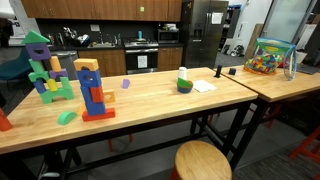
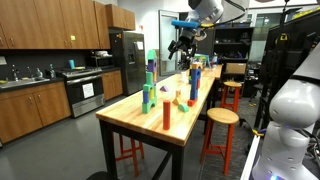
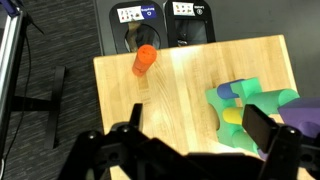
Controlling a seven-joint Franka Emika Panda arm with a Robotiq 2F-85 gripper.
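My gripper (image 3: 198, 125) hangs open high over one end of the long wooden table (image 3: 180, 85), nothing between its fingers. In the wrist view its dark fingers (image 3: 265, 128) frame a green block tower (image 3: 252, 108) seen from above, with blue and yellow pieces in it. An orange cylinder (image 3: 144, 60) stands near the table's far corner, apart from the tower. An exterior view shows the gripper (image 2: 183, 46) well above the table, the green tower (image 2: 148, 85) and the orange cylinder (image 2: 167, 113). The gripper is outside the frame where the green tower (image 1: 42, 65) stands at the left.
An orange, blue and red tower (image 1: 92, 90), a loose green block (image 1: 66, 117), a green bowl with a white cup (image 1: 184, 82), and paper share the table; a bag of toys stands on the adjoining table. Round stools (image 2: 222, 118) stand alongside. Two black labelled boxes (image 3: 150, 25) sit beyond the table's end.
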